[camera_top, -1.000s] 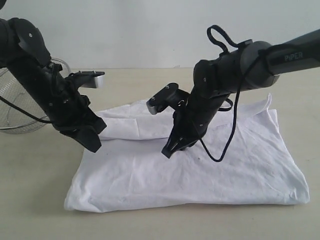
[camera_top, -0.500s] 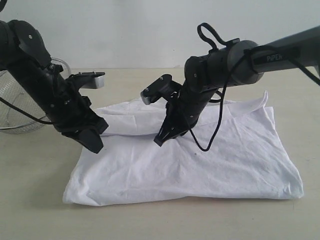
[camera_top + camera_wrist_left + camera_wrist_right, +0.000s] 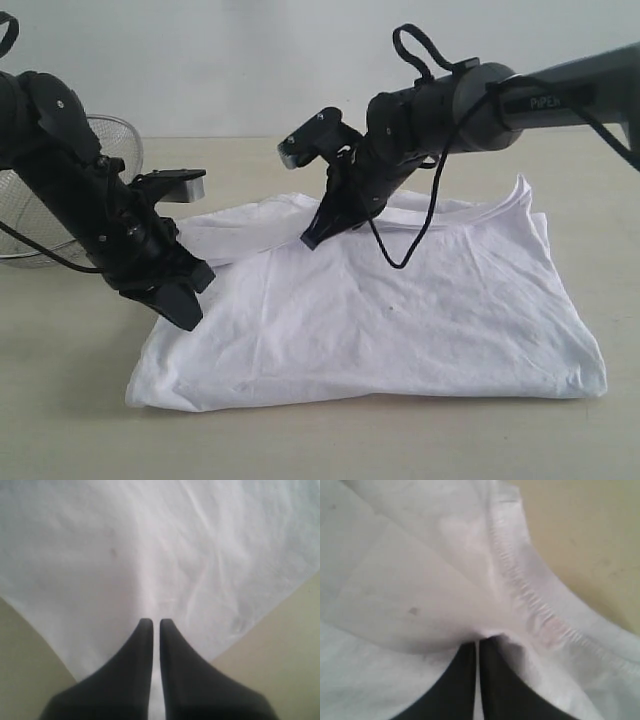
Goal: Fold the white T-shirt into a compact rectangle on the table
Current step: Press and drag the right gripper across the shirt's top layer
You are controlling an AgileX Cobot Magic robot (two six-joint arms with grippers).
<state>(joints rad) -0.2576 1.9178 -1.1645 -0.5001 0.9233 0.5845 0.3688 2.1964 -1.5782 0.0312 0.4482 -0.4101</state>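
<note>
Right gripper (image 3: 312, 240) shifted toward the table's far edge, jaws clamped on the white T-shirt (image 3: 420, 320) near its collar hem, dragging a fold; shirt lay centred on the table (image 3: 300, 445). Left gripper (image 3: 190, 312), jaws together, sat at its left edge, hovering above the cloth.

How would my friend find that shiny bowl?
Start at the pale table, where a big white T-shirt lies in the middle. Look left, behind the black arm on that side, to the picture's edge. The bowl there is the only silvery, see-through wire-mesh thing.
</note>
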